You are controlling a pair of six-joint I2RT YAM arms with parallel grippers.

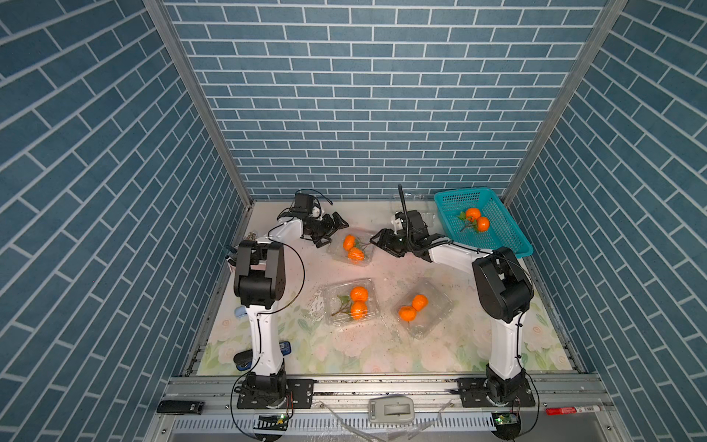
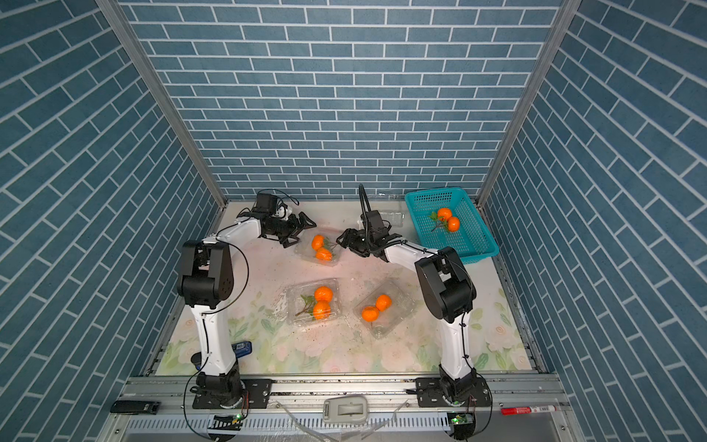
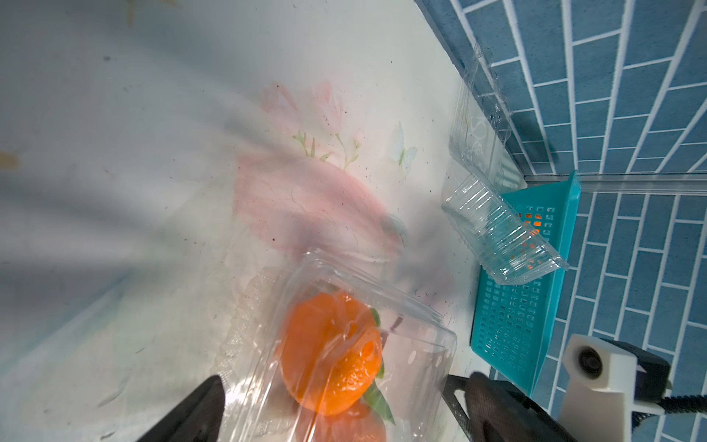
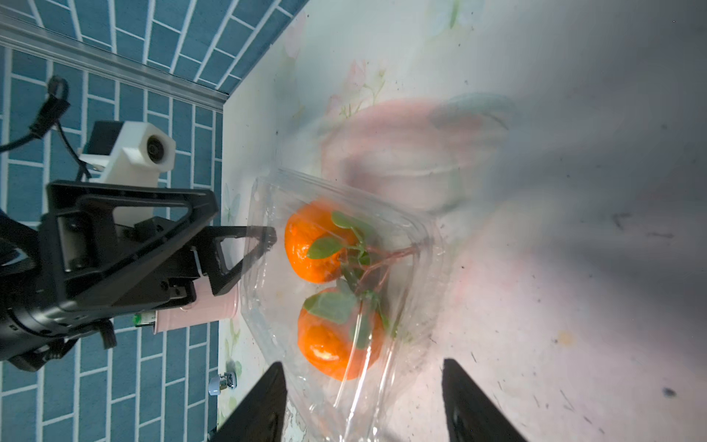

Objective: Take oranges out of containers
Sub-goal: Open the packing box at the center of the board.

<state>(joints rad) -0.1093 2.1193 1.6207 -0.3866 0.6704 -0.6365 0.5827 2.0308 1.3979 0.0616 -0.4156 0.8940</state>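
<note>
A clear container with two leafy oranges sits at the far middle of the table, between my two grippers. On its left, my left gripper is open, its fingers either side of the container's end. My right gripper is on the right, open, with the container's near corner between its fingertips. Two more containers lie nearer, each with a pair of oranges.
A teal basket at the back right holds a pair of oranges. An empty clear container lies by the back wall beside it. A pink cup stands at the left wall.
</note>
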